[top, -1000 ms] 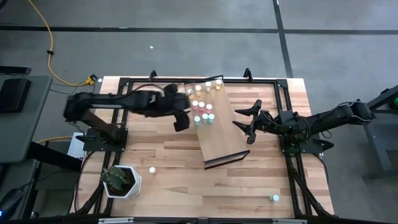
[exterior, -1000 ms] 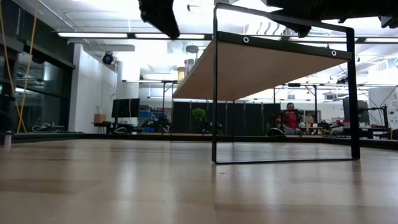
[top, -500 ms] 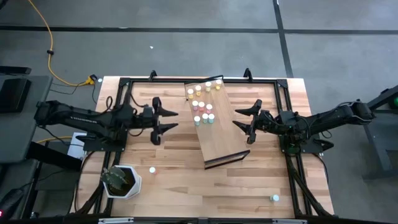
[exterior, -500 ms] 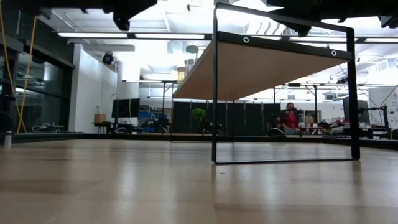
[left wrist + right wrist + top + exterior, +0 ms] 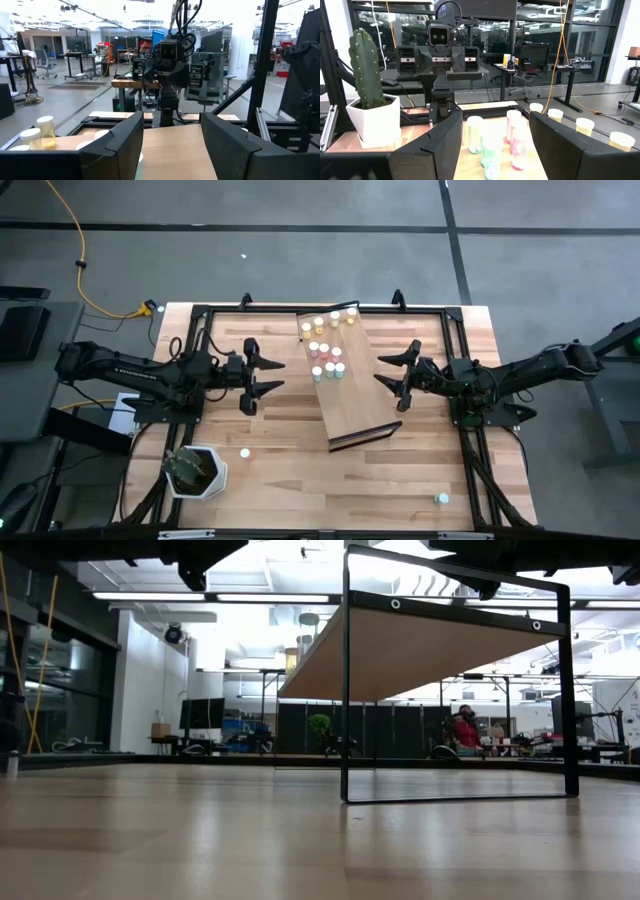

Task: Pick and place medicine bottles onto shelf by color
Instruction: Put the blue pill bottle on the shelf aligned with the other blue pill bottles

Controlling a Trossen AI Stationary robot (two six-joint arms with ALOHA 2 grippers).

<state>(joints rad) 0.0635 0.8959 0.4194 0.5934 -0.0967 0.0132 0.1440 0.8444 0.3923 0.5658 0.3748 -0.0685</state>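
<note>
The shelf [image 5: 355,395] is a tilted light-wood board with a dark frame, standing in the middle of the table. Several medicine bottles [image 5: 326,348] stand on its far end in rows: yellow [image 5: 334,317], pink [image 5: 324,348], teal [image 5: 330,368]. Two more bottles stand on the tabletop, one at the near left [image 5: 244,452] and one at the near right [image 5: 441,498]. My left gripper [image 5: 272,375] is open and empty, left of the shelf. My right gripper [image 5: 383,372] is open and empty, right of the shelf. Both point at the shelf; the bottles also show in the right wrist view [image 5: 512,131].
A white pot with a cactus [image 5: 195,470] stands at the table's near left corner. A black frame rail [image 5: 205,315] runs around the tabletop. In the low view the shelf's frame leg [image 5: 455,795] stands on the table, with bare wood in front of it.
My left gripper has drawn back from the shelf's left edge toward the table's left edge, then stopped. The bottles and the shelf have stayed in place. My right arm has kept still.
</note>
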